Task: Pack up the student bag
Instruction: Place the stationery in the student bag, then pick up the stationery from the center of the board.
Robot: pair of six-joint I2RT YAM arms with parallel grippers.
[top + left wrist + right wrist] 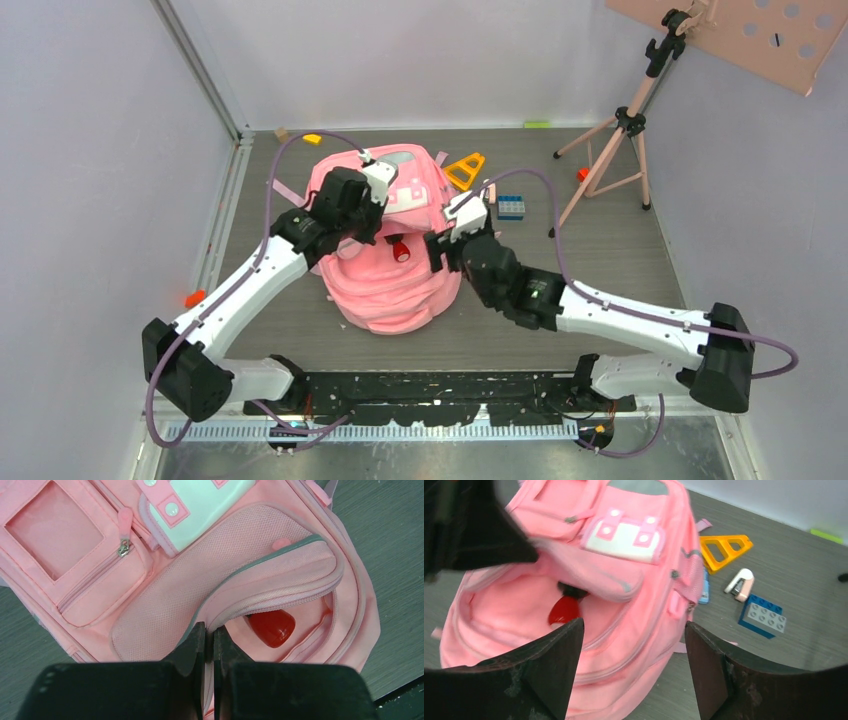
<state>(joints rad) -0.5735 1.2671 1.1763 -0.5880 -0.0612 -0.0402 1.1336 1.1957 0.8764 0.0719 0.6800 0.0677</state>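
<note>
**Left gripper pinches the bag's flap; right gripper stands wide at the opening**

Well to the left of the student bag (385, 290), near the table's edge, lies a small orange piece (194, 297). The left gripper (210, 639) reaches onto the bag from its left side. Its jaws are pressed together on the grey-trimmed edge of the bag's flap and hold that flap up off the opening. The bag sits in the middle of the dark table (620, 240), just ahead of both arms, with its main compartment gaping. A shiny red object (272, 626) lies inside the bag, under the lifted flap. At the bag's right side the right gripper (633, 627) hovers with its jaws spread wide and nothing between them, facing the opening. Just beside the bag's right side lies an orange triangle (724, 549). Farther right of the bag are a small white-and-pink stapler (740, 583) and a blue brick (763, 617). Well to the bag's right stands a pink tripod (628, 120).
</note>
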